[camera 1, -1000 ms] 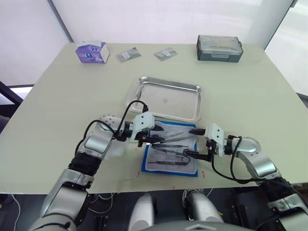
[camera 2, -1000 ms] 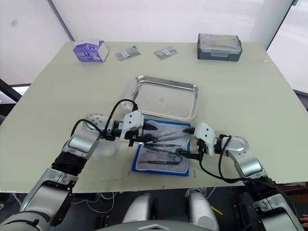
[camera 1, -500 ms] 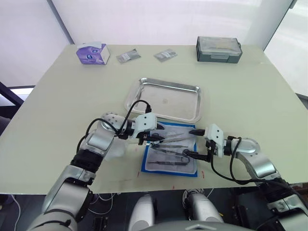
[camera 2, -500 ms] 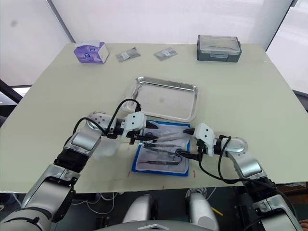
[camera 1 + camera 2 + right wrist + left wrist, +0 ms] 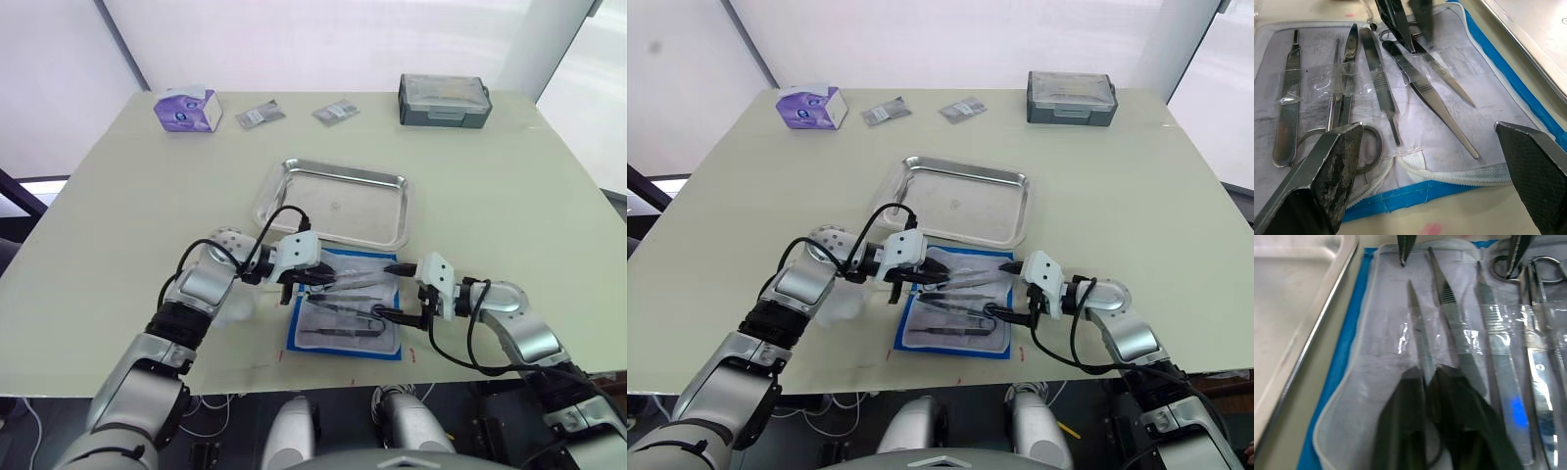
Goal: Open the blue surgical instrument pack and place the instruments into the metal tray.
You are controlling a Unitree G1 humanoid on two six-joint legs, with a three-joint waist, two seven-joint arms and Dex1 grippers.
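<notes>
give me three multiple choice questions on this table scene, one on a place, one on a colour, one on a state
1. Where does the metal tray lie relative to the blue surgical instrument pack?
A. Just beyond it, farther from the robot
B. Under it
C. At the table's far left corner

2. What colour is the tissue box?
A. Green
B. Purple
C. Orange

3. In what state is the pack?
A. Zipped shut
B. Rolled up
C. Lying open, the instruments on its pale lining

Key: 1 A, the tray lies past the pack's far edge. 2 B, it is purple and white. 3 C, both wrist views show tools laid out on the lining.
</notes>
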